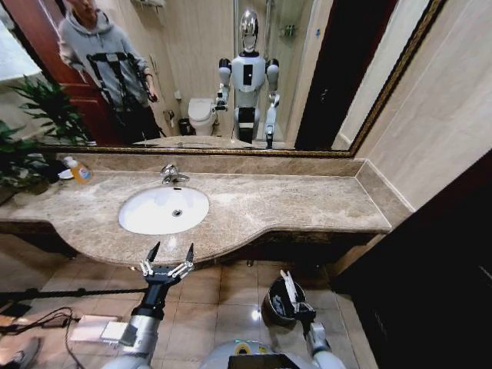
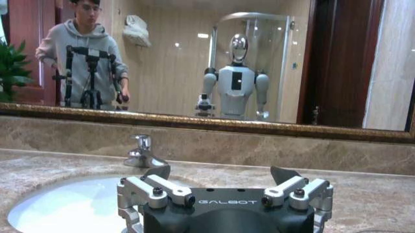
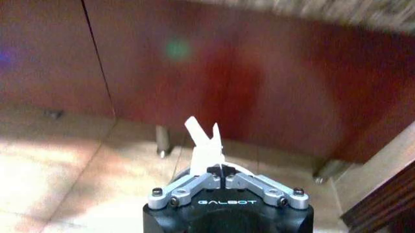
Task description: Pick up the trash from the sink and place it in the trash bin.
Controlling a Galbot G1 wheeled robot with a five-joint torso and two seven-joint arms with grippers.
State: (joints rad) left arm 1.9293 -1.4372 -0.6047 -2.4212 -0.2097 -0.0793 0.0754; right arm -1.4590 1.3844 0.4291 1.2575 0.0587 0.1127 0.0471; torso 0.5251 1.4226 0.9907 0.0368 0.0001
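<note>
The white packet (image 3: 206,141) we are carrying sits pinched between the closed fingers of our right gripper (image 1: 296,305), its long axis sticking straight out past the fingertips, roughly upright in the head view. It hangs low over the floor, below the front edge of the worktop (image 1: 307,204), and right at the mouth of the black bin (image 1: 274,301); from the head view the packet appears to stand over the bin's opening, though we cannot tell whether its end is already inside the rim. So the relation that matters, in our judgement, is vertical: the bin lies beneath the packet, and letting go is what the drop calls for. Our left gripper (image 1: 171,260) waits at the worktop's front edge just before the sink (image 1: 164,210), fingers spread wide and holding nothing. We can make out no more trash in the visible part of the basin.
</note>
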